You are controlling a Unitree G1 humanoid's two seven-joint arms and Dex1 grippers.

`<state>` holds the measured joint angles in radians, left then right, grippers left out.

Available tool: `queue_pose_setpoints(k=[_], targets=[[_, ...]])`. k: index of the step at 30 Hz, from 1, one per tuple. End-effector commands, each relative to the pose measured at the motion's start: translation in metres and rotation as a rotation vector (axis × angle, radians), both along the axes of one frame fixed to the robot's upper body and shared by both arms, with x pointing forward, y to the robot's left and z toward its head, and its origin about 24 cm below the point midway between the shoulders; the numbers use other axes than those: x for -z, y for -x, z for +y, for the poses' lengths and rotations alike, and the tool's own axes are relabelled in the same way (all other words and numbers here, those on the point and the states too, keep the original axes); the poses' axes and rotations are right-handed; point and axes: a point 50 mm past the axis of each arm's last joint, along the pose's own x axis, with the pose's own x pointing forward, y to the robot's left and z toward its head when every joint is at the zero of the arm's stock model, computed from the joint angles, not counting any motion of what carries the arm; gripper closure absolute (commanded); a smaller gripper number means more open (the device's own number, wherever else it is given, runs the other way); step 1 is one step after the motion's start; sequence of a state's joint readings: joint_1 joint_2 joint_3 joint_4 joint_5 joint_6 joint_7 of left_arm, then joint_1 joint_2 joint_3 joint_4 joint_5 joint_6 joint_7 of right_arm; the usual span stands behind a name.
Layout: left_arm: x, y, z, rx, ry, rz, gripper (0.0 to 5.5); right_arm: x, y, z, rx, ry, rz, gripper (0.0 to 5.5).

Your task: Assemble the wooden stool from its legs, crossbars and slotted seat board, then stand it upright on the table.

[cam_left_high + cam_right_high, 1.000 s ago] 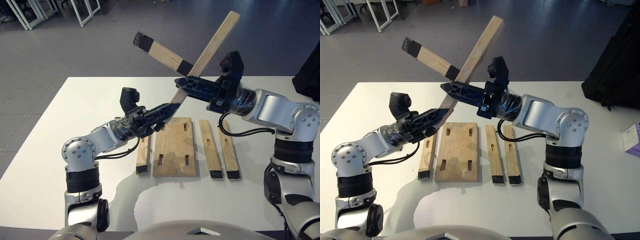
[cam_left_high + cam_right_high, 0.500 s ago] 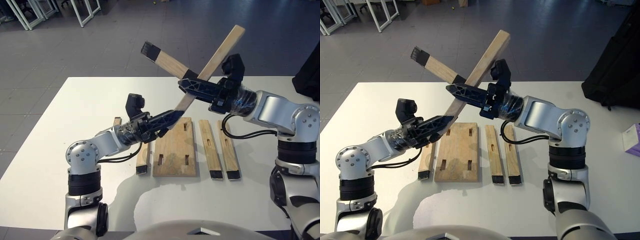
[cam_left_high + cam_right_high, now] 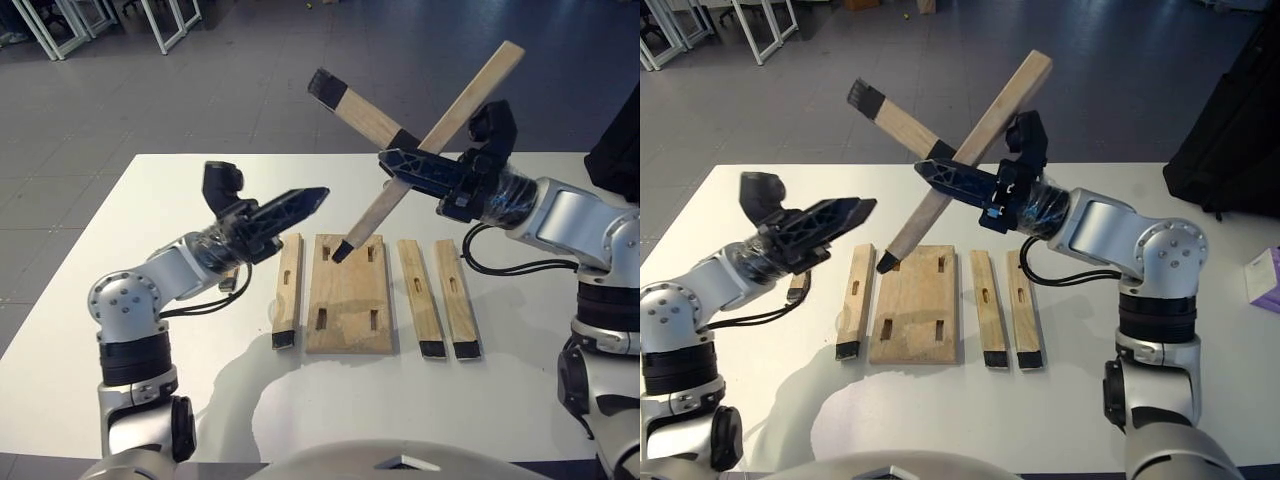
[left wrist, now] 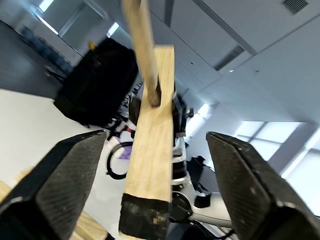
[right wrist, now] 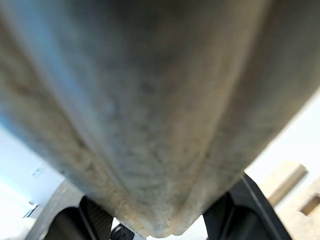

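My right gripper point(image 3: 396, 164) is shut on a wooden cross point(image 3: 432, 118) made of a long leg and a shorter black-tipped bar. It holds the cross above the table's far side. The long leg's lower black end hangs high above the slotted seat board point(image 3: 350, 300), which lies flat. To the left, my left gripper point(image 3: 312, 197) stands open and empty, its fingers point(image 4: 65, 185) wide apart and pointing at the cross point(image 4: 150, 145). One leg point(image 3: 288, 292) lies left of the board. Two slotted pieces point(image 3: 418, 296) point(image 3: 455, 300) lie to its right.
A short wooden piece point(image 3: 796, 290) lies on the white table point(image 3: 120, 330) under my left arm. A black bag point(image 3: 1230, 110) stands off the far right edge, and a small box point(image 3: 1264, 276) sits at the right. The front of the table is bare.
My left gripper let go of the long leg, opened and drew back to the left. The right gripper carried the cross a little to the right.
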<state>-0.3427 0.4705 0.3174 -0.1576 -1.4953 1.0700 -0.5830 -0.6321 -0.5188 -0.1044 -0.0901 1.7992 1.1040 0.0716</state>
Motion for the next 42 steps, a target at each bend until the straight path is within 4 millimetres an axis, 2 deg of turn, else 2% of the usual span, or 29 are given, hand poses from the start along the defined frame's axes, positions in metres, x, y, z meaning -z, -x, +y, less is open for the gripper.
queue_pose_setpoints(k=[1, 3, 5, 8, 12, 19, 24, 27, 32, 35, 39, 42], targets=[[0.009, -0.006, 0.008, -0.201, -0.361, -0.051, 1.71, -0.003, -0.001, -0.013, 0.093, 0.041, -0.042, 3.48], [0.043, -0.001, -0.004, -0.217, -0.752, -0.087, 1.71, -0.006, -0.003, -0.025, 0.183, 0.029, -0.067, 3.48], [0.07, 0.008, -0.011, -0.179, -1.04, -0.167, 1.71, -0.008, -0.004, -0.029, 0.224, 0.025, -0.074, 3.48], [0.085, 0.016, -0.015, -0.129, -1.223, -0.26, 1.71, -0.005, -0.008, -0.029, 0.27, 0.082, -0.076, 3.48], [0.091, 0.018, -0.012, -0.084, -1.284, -0.272, 1.71, 0.004, -0.014, -0.027, 0.313, 0.141, -0.065, 3.48], [0.104, 0.039, -0.016, 0.098, -1.336, -0.249, 1.71, 0.009, -0.017, -0.027, 0.353, 0.16, -0.055, 3.48], [0.113, 0.032, -0.006, 0.066, -1.509, -0.292, 1.71, 0.005, -0.021, -0.027, 0.374, 0.147, -0.071, 3.48], [0.114, 0.038, -0.005, 0.136, -1.555, -0.318, 1.71, 0.008, -0.023, -0.028, 0.394, 0.173, -0.083, 3.48], [0.11, 0.06, -0.005, 0.314, -1.482, -0.277, 1.71, 0.032, -0.024, -0.029, 0.365, 0.216, -0.125, 3.48], [0.108, 0.059, 0.002, 0.353, -1.498, -0.282, 1.71, 0.052, -0.022, -0.031, 0.314, 0.237, -0.101, 3.48], [0.11, 0.062, 0.008, 0.394, -1.514, -0.265, 1.71, 0.083, -0.006, -0.023, 0.117, 0.329, -0.098, 3.48], [0.111, 0.059, 0.008, 0.379, -1.521, -0.275, 1.71, 0.1, -0.001, -0.022, 0.04, 0.393, -0.111, 3.48]])
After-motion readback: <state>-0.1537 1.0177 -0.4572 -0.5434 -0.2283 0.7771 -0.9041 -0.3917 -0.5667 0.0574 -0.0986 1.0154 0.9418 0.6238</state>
